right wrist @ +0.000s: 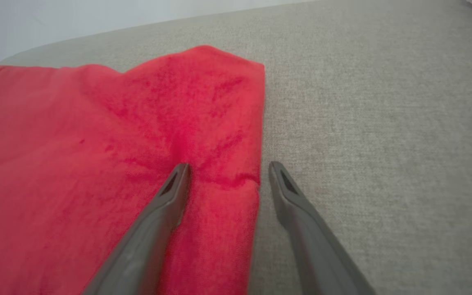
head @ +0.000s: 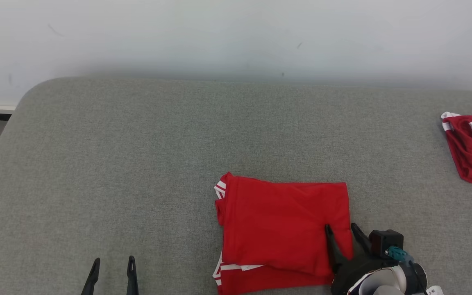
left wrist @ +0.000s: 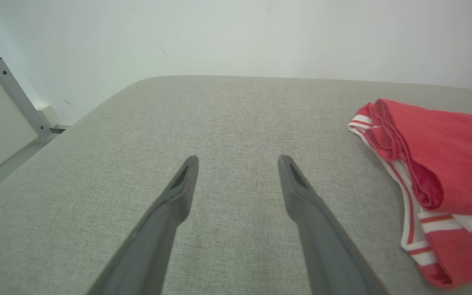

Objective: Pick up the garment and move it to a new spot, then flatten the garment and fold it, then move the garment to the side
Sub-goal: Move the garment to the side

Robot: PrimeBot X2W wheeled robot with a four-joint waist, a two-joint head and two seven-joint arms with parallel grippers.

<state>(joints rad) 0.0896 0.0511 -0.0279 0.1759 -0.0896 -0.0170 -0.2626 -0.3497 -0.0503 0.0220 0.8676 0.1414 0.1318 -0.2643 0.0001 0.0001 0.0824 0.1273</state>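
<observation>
Here, the right hand [head: 340, 226] straddles the edge of the folded red garment [head: 281, 221], fingers apart; the left hand [head: 114, 260] gapes too.

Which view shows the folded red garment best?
The head view: nearly the whole folded garment lies in frame, showing its outline on the grey cushion. The left wrist view catches its striped side layers; the right wrist view shows one corner close up, the open right hand straddling its edge.

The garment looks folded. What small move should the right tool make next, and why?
Probably close the right tool on the garment. It lies folded, and the open tool straddles its right edge, half over it, half over the grey surface. A grip there would let it be moved aside.
</observation>
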